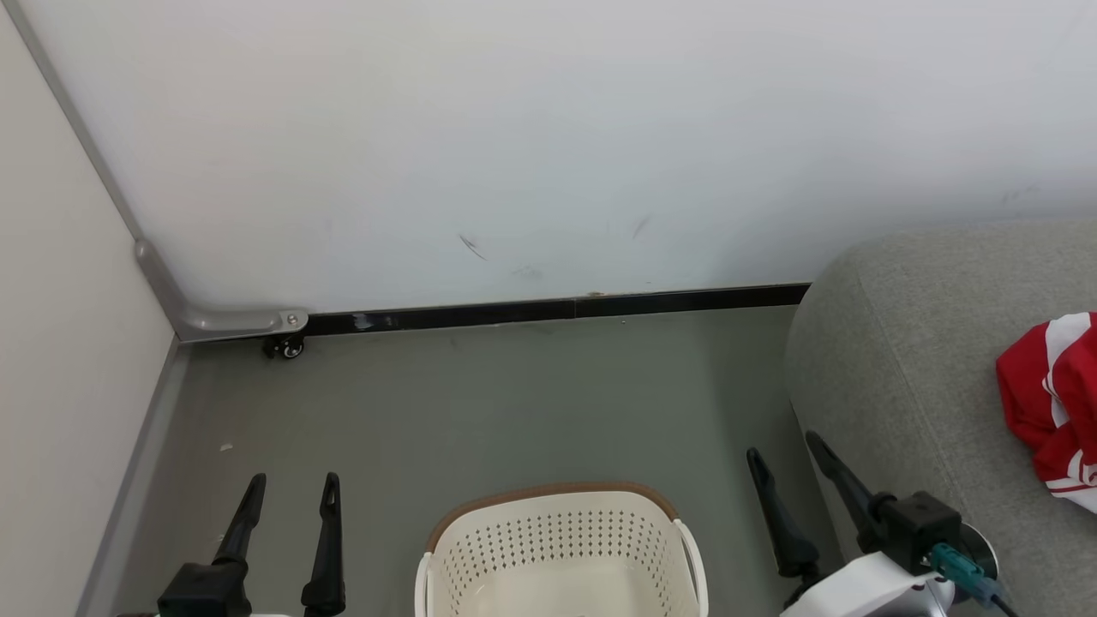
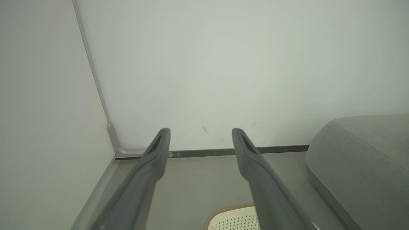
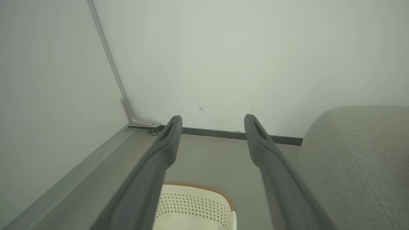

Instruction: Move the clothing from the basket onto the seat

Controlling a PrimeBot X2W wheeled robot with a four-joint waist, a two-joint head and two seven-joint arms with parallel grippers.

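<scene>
We see the seat [image 1: 908,360] at the right | basket [image 1: 557,540] bottom middle, on the floor | clothing [image 1: 1050,403] lies on the seat, right edge; we think it is soft, light and floppy, so pinch a thick fold | left pincer [image 1: 294,480] and right pincer [image 1: 782,446] both wide apart, holding nothing

Clothing [image 1: 1050,403] red with white stripes; basket [image 1: 561,536] cream, brown-rimmed; seat [image 1: 900,360] light grey; fingers [image 1: 326,548] dark.

Head cam looks down from up high: basket [image 1: 557,540] bottom centre, seat [image 1: 908,377] at right; both wrist cams sit lower, face the same wall [image 1: 548,128], and share that basket and seat
</scene>
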